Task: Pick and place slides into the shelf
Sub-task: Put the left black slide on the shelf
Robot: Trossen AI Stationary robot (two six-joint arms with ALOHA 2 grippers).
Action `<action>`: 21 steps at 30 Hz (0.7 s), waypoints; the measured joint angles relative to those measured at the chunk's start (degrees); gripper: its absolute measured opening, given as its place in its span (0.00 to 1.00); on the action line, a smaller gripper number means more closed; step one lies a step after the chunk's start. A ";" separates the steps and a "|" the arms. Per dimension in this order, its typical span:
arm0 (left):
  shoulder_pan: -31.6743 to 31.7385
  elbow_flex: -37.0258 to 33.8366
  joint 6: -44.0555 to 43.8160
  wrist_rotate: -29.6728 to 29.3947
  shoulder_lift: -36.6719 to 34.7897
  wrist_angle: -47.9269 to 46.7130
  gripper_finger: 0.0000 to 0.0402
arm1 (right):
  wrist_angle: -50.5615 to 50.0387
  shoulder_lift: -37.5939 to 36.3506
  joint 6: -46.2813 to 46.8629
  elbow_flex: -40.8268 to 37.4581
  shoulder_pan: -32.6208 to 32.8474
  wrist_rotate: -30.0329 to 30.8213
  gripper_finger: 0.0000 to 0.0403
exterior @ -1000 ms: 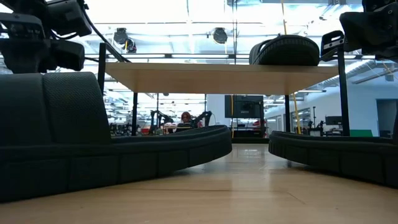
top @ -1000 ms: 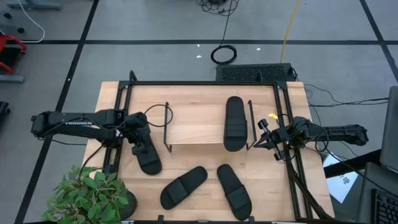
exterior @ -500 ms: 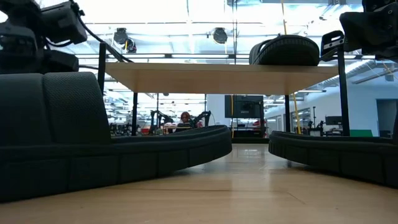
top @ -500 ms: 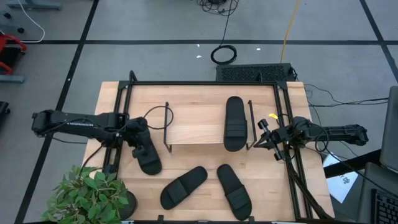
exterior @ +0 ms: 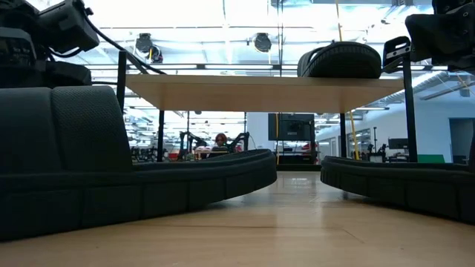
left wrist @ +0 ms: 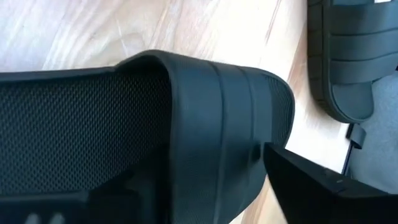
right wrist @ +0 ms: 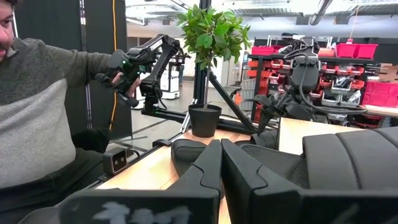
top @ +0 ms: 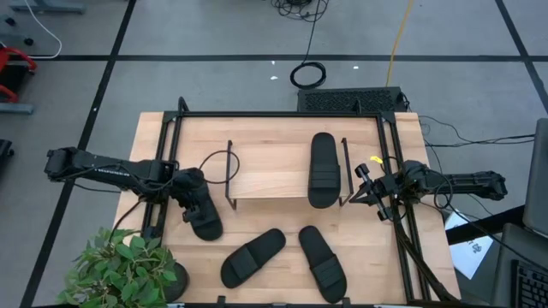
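Observation:
One black slide (top: 205,219) lies sole down near the table's left side. My left gripper (top: 190,192) is down over its near half, open. In the left wrist view the slide's ribbed strap (left wrist: 211,124) sits between the fingers, with one finger (left wrist: 311,186) beside its edge and the other hidden. Two more slides (top: 253,257) (top: 322,263) lie near the table's near edge. Another slide (top: 324,168) rests on the shelf's wood plank top (top: 270,175), toward its right end. My right gripper (top: 368,190) waits shut just right of the shelf (exterior: 260,93). My left gripper comes at the slide's strap (left wrist: 211,124) from above and from the table's left, with the strap between its fingers. One finger (left wrist: 311,186) stands right against the strap's side edge; I cannot tell whether it touches. The slide lies flat on the table.
A large black frame (top: 282,114) borders the table. A potted plant (top: 128,265) stands at the near left corner. The shelf's wire sides (top: 228,175) rise close to my left gripper. A person (right wrist: 43,118) shows beyond the table in the right wrist view.
My left gripper has shifted slightly toward the table's near edge, over the slide, as the left arm bent. The slide has stayed where it was.

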 joint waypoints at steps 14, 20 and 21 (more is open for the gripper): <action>-1.01 1.26 -0.41 1.27 -0.03 2.16 0.03 | 0.01 0.01 0.00 0.00 0.00 0.07 0.00; -3.95 11.46 2.72 -5.02 0.02 -11.22 0.02 | 0.04 0.01 -0.02 0.00 0.01 0.11 0.00; -4.24 13.76 3.35 -6.41 0.02 -13.61 0.01 | 0.04 0.01 -0.02 0.00 0.01 0.13 0.00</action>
